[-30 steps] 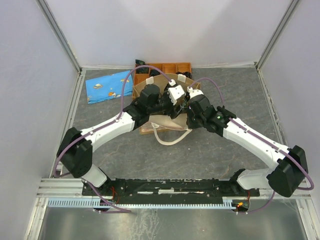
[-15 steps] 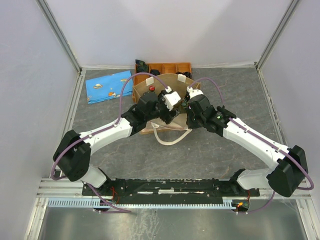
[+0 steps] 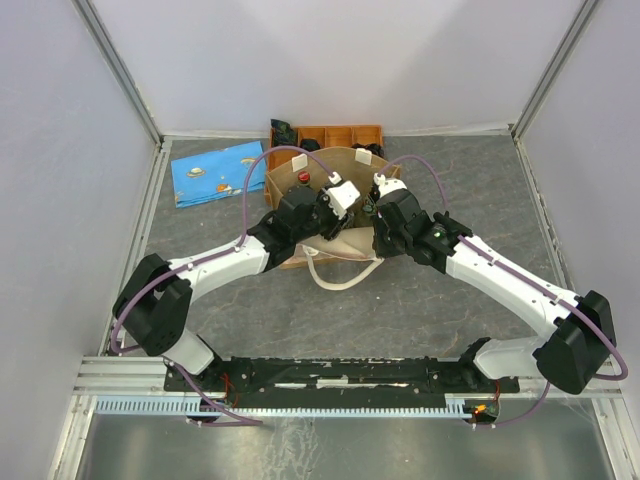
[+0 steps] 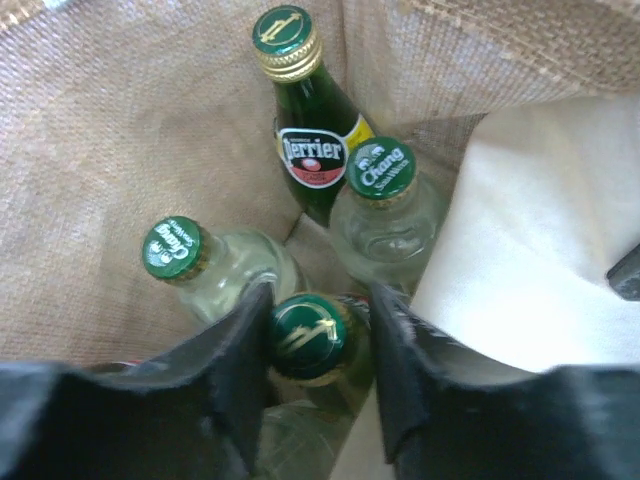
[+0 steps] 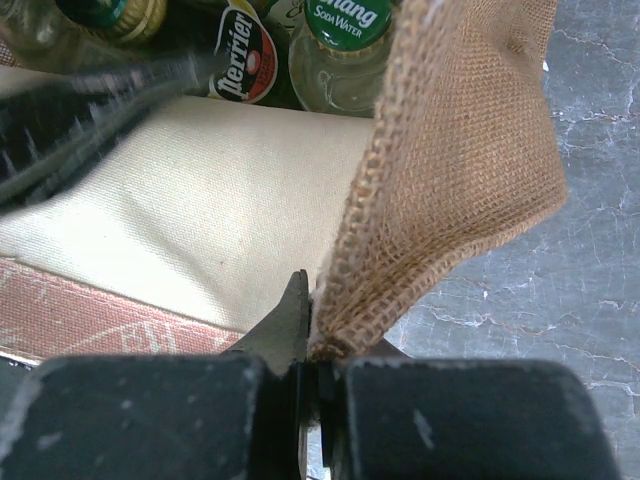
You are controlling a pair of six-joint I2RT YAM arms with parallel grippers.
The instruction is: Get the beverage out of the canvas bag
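The canvas bag (image 3: 281,176) stands open at the back middle of the table, with several glass bottles inside. In the left wrist view my left gripper (image 4: 320,292) is down in the bag (image 4: 120,130), open, its jaws astride the green cap of one beverage (image 4: 308,338). The left finger touches the cap and a small gap shows on the right. Around it stand a Perrier bottle (image 4: 312,150) and two clear Chang bottles (image 4: 380,200). My right gripper (image 5: 318,340) is shut on the bag's woven rim (image 5: 450,150) and holds the mouth open.
An orange compartmented tray (image 3: 345,133) sits right behind the bag and a flat blue patterned pouch (image 3: 218,172) lies to its left. One cream handle loop (image 3: 345,275) hangs onto the grey table in front. Enclosure walls stand on three sides.
My left gripper has gone lower into the bag and its jaws have narrowed around the green-capped bottle. The right arm has not moved.
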